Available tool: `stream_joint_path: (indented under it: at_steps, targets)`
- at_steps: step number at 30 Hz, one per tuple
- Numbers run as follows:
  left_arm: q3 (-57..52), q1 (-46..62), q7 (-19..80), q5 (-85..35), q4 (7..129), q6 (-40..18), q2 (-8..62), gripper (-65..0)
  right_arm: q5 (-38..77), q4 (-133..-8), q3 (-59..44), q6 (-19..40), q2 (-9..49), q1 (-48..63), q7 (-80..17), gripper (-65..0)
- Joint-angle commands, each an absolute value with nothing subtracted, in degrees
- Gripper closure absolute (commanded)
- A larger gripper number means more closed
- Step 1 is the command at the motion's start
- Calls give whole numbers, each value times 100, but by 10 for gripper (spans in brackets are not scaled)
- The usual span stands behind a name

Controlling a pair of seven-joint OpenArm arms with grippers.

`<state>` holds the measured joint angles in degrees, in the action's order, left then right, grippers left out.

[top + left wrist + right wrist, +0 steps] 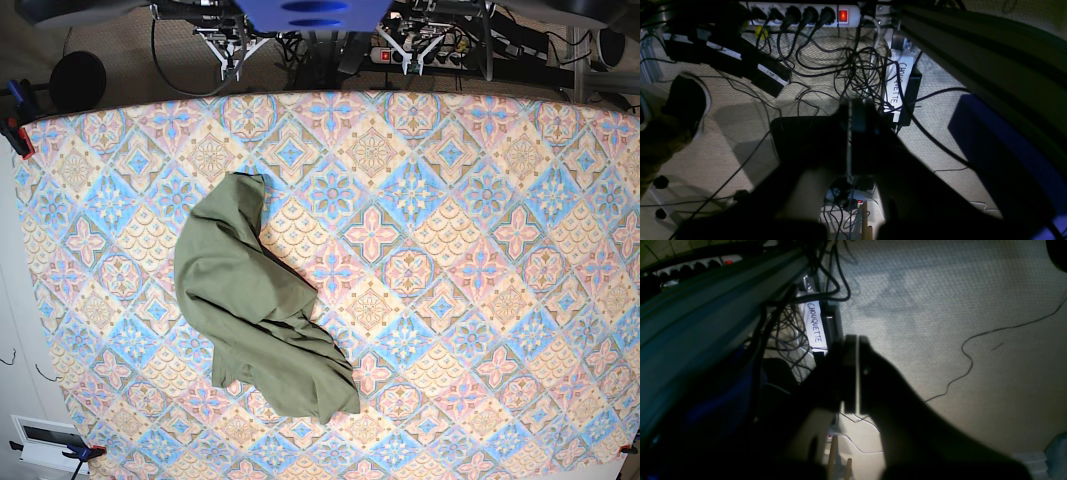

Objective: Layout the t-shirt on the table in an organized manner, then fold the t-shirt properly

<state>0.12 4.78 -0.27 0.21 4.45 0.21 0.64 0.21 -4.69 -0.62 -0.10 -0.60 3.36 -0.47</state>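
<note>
Dark and clenched, my left gripper (850, 140) hangs over floor cables (860, 70). Right gripper (853, 373), likewise clenched, hangs over carpet (957, 306). From base, I see the t-shirt (258, 305) crumpled left of centre on the table (480, 300).

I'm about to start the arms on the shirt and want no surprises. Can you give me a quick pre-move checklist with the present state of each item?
1. T-shirt on the table, within view: ok.
2. T-shirt laid flat and spread: not ok; it lies crumpled and folded over itself, left of centre in the base view.
3. Left gripper empty: ok, shut on nothing, parked over the floor behind the table.
4. Right gripper empty: ok, shut, also over the floor.
5. Sleeves and collar located: cannot tell, hidden in the folds.
6. Cables kept away from the arms: cannot tell.
</note>
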Motion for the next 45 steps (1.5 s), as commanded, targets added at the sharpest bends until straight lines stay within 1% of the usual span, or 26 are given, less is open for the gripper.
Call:
stream_joint_path:
  at_steps: [1, 4, 45]
  targets:
    - [13, 497, -48, 22, 453, 22, 40, 0, 40, -479, -48, -13, -31, 347, -119, -3]
    - [13, 497, -48, 22, 453, 22, 40, 0, 40, -479, -48, -13, -31, 347, -233, -3]
    - [22, 567, -48, 48, 453, 22, 40, 0, 40, -488, -40, -13, -22, 356, -224, -3]
